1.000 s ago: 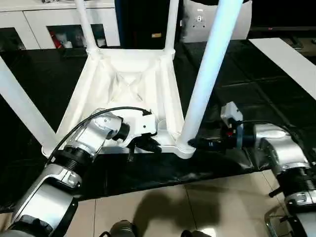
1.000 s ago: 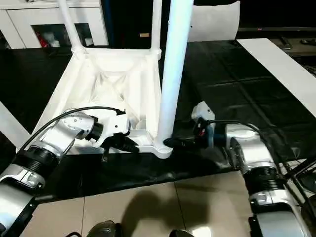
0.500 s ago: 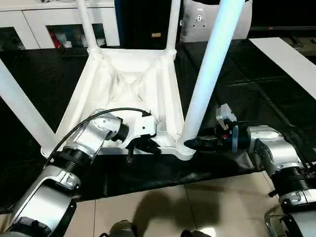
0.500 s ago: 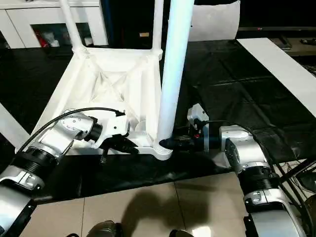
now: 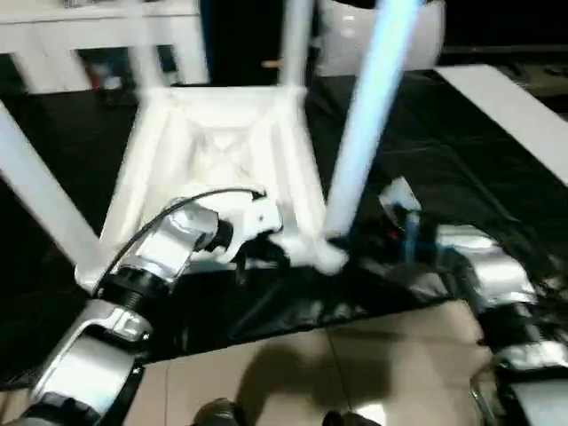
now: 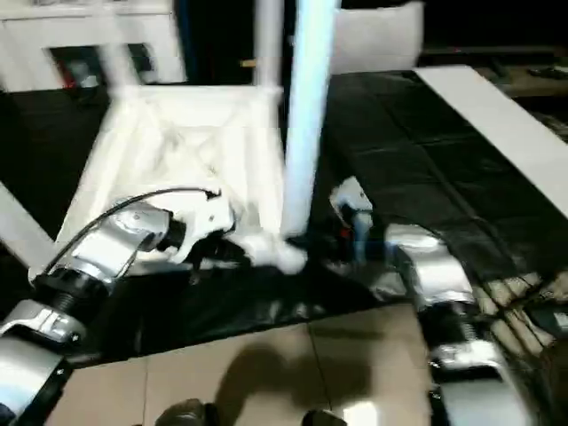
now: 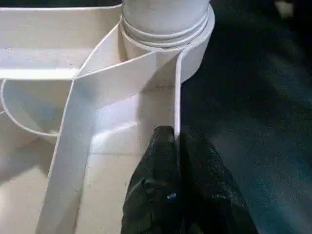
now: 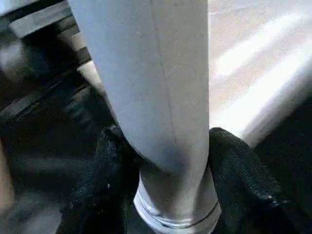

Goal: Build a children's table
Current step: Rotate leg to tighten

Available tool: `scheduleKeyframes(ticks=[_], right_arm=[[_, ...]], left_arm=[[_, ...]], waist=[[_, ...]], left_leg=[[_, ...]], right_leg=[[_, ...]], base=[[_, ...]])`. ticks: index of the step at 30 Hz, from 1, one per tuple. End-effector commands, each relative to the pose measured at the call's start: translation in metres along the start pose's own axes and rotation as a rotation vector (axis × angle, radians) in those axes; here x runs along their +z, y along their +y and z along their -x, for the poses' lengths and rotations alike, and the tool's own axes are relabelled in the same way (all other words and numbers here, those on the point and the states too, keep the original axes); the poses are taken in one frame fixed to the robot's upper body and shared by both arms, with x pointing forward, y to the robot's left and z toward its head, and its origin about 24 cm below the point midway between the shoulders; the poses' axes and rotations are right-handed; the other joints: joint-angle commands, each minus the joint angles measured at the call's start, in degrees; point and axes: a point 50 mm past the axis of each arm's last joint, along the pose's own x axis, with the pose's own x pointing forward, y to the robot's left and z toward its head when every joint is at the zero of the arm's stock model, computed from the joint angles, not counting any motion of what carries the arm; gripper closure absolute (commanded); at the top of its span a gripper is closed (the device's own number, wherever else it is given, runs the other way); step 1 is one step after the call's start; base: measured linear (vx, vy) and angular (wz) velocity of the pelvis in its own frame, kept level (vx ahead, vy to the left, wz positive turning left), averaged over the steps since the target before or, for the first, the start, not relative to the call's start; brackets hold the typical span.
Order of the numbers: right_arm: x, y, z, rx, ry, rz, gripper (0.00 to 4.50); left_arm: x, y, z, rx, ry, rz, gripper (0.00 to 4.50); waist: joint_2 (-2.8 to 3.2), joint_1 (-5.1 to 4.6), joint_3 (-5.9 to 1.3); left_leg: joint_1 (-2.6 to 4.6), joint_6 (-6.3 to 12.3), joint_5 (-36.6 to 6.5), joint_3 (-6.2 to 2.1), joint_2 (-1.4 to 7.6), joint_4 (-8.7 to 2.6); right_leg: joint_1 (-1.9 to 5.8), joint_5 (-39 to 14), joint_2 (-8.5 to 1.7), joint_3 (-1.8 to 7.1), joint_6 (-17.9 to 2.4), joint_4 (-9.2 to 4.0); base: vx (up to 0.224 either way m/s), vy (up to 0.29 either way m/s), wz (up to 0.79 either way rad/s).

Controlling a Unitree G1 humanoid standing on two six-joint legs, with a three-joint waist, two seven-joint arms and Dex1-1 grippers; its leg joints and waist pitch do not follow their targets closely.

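The children's table lies upside down on a black cover, its white legs pointing up. My left gripper is at the near rim. In the left wrist view the left gripper is shut on the thin white rim wall, just beside the near right corner socket. My right gripper reaches in from the right at the base of the near right leg. In the right wrist view its black fingers press both sides of that leg, just above the socket.
A white cabinet with dark compartments stands behind the table. The black cover spreads to the right, where a white board lies. Beige floor tiles run along the near side. The near left leg slants out to the left.
My right gripper moved left to the near right leg and closed on its base. The head views have shifted and blurred with camera motion. The left gripper keeps its hold.
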Motion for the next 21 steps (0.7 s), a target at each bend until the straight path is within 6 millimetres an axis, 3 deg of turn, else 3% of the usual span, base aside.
scheduleKeyframes(ticks=[1,3,4,5,9,11,14,15,18,20,21], right_arm=[[0.009,-0.006,-0.011,-0.136,0.001,-0.027,2.56],[0.01,-0.005,-0.021,-0.202,0.01,-0.026,2.56],[0.011,-0.004,-0.023,-0.214,0.008,-0.03,2.56],[0.01,-0.003,-0.029,-0.272,0.012,-0.033,2.56],[0.008,-0.006,-0.043,-0.445,0.017,-0.053,2.57],[0.008,-0.009,-0.044,-0.506,0.003,-0.068,2.57],[0.012,-0.009,-0.044,-0.499,-0.053,-0.111,1.89],[0.014,-0.008,-0.042,-0.479,-0.073,-0.117,1.82],[0.013,-0.01,-0.034,-0.445,-0.086,-0.099,1.47],[0.013,-0.012,-0.028,-0.435,-0.101,-0.081,1.43],[0.013,-0.012,-0.028,-0.435,-0.101,-0.081,1.22]], left_arm=[[0.031,-0.01,-0.021,-0.027,-0.092,-0.009,4.5],[0.042,-0.009,-0.029,0.043,-0.119,0.033,4.5],[0.044,-0.009,-0.03,0.058,-0.124,0.041,4.5],[0.051,-0.007,-0.036,0.117,-0.145,0.075,4.5],[0.066,-0.006,-0.048,0.243,-0.184,0.15,4.5],[0.07,-0.007,-0.052,0.257,-0.186,0.146,4.5],[0.072,-0.008,-0.052,0.26,-0.184,0.144,4.5],[0.072,-0.008,-0.052,0.259,-0.181,0.141,4.5],[0.064,-0.004,-0.047,0.262,-0.157,0.123,4.5],[0.059,-0.002,-0.044,0.268,-0.146,0.108,4.5],[0.059,-0.002,-0.044,0.268,-0.146,0.108,4.5]], waist=[[-0.38,-0.49,-3.43],[-0.55,-1.38,-3.51],[-0.48,-1.49,-3.56],[-0.77,-1.74,-3.79],[-0.66,-2.23,-4.29],[-0.71,-2.08,-4.59],[-0.51,-1.78,-4.88],[-0.57,-1.53,-5.18],[-0.4,-0.75,-5.44],[-0.25,-0.64,-5.32],[-0.33,-0.65,-5.16]], left_leg=[[1.05,-1.92,-21.97,-2.21,2.97,-5.26],[0.67,-0.89,-20.73,-2.04,2.87,-5.21],[0.84,-0.5,-20.67,-1.95,2.86,-5.1],[0.64,0.32,-19.19,-1.83,2.82,-5.0],[0.48,1.97,-13.85,-1.24,2.54,-4.5],[0.22,3.22,-10.94,-1.1,2.37,-4.26],[0.17,5.74,-7.63,-0.88,2.35,-3.94],[0.11,7.41,-4.52,-0.86,2.4,-3.69],[0.19,10.59,-0.57,-0.67,2.53,-3.12],[0.23,10.57,-2.63,-0.7,2.72,-3.2],[0.2,9.71,-4.38,-0.71,2.71,-3.31]], right_leg=[[2.49,-31.19,-4.15,2.1,-9.58,-5.37],[2.58,-29.84,-4.06,2.11,-8.9,-5.71],[2.38,-29.42,-4.12,2.2,-9.08,-5.83],[2.61,-27.33,-4.11,2.29,-9.6,-5.7],[2.78,-18.32,-3.7,2.4,-12.5,-4.92],[3.2,-14.51,-3.74,2.32,-13.24,-4.61],[3.48,-8.6,-3.6,2.34,-14.62,-4.03],[3.64,-3.1,-3.42,2.27,-16.06,-3.27],[3.41,3.85,-3.23,2.17,-18.41,-2.39],[3.43,1.05,-3.42,2.05,-18.49,-2.72],[3.49,-1.83,-3.48,2.04,-17.98,-3.06]], base=[[0.0,0.0,0.0],[0.0,0.0,0.0],[0.0,0.0,0.0],[0.0,0.0,0.0],[0.0,0.0,0.0],[0.0,0.0,0.0],[0.0,0.0,0.0],[0.0,0.0,0.0],[0.0,0.0,0.0],[0.0,0.0,0.0],[0.0,0.0,0.0]])
